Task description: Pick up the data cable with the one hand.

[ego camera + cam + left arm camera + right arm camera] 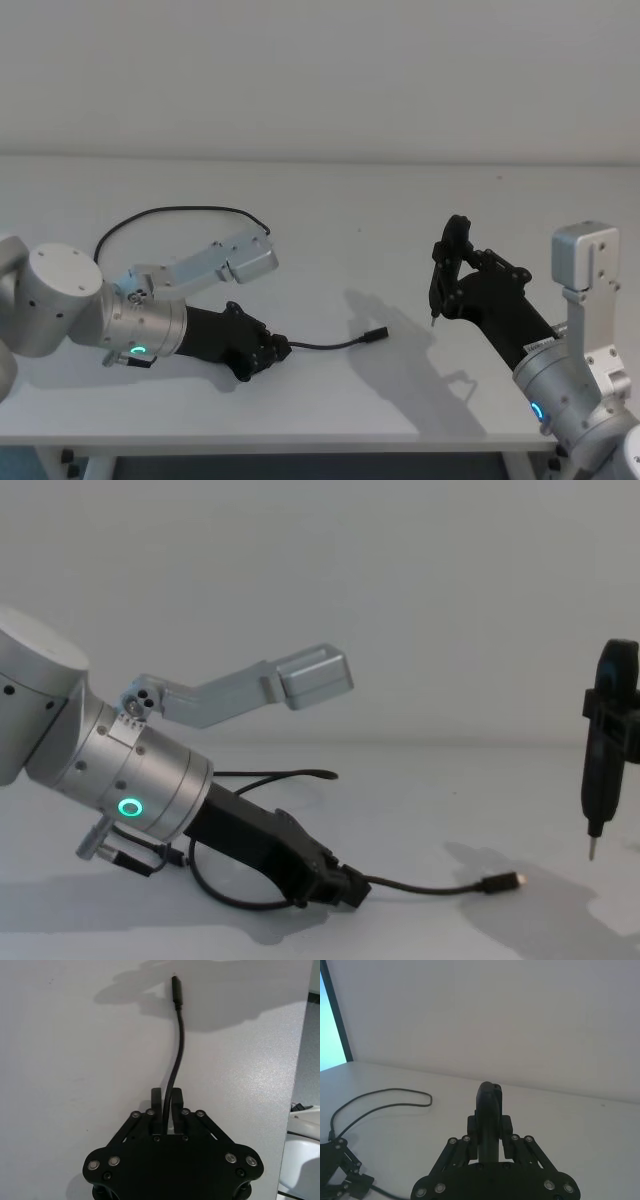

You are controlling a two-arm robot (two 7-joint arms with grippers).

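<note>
Since the data cable [330, 346] lies flat on the white counter [350, 220], the left pincer [275, 352] sits low, clenched on it a little back from its free plug [375, 335]; the rest loops away behind the arm. Well apart, the right pincer [447, 270] hangs parked, clenched on a black screwdriver-like tool, so a lift looks unobstructed.

Lab-like test bench: plain white table [330, 200] against blank white wall [320, 70].

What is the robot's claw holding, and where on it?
The left claw pinches the data cable a little way back from one plug; the right claw hangs above the table.
</note>
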